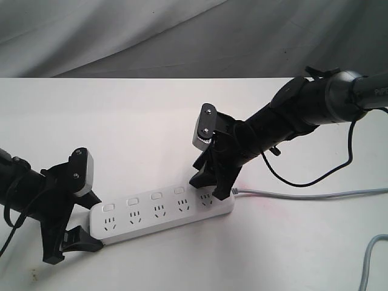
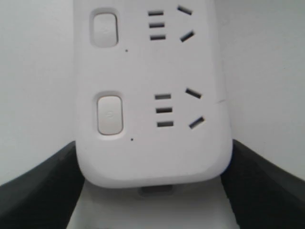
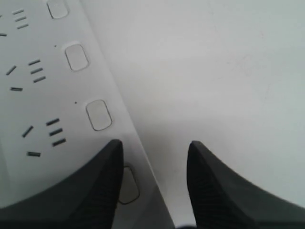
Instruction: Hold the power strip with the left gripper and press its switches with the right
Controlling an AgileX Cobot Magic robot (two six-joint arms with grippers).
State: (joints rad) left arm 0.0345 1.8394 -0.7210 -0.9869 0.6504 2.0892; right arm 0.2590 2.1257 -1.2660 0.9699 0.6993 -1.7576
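The long white power strip (image 1: 160,212) lies slantwise on the white table, its grey cord (image 1: 303,196) running off to the right. My left gripper (image 1: 94,222) is shut on its left end, one black finger on each long side; the left wrist view shows the strip's rounded end (image 2: 152,157) wedged between both fingers (image 2: 43,191). A row of switches (image 1: 156,196) runs along the far edge. My right gripper (image 1: 212,187) stands open over the right end. In the right wrist view one fingertip (image 3: 107,181) partly covers the last switch (image 3: 129,188); the other hangs over bare table.
The white table (image 1: 151,115) ends at a grey cloth backdrop (image 1: 182,36). A black cable (image 1: 315,179) loops down from the right arm onto the table. A second grey cable (image 1: 370,260) curves in at the lower right corner.
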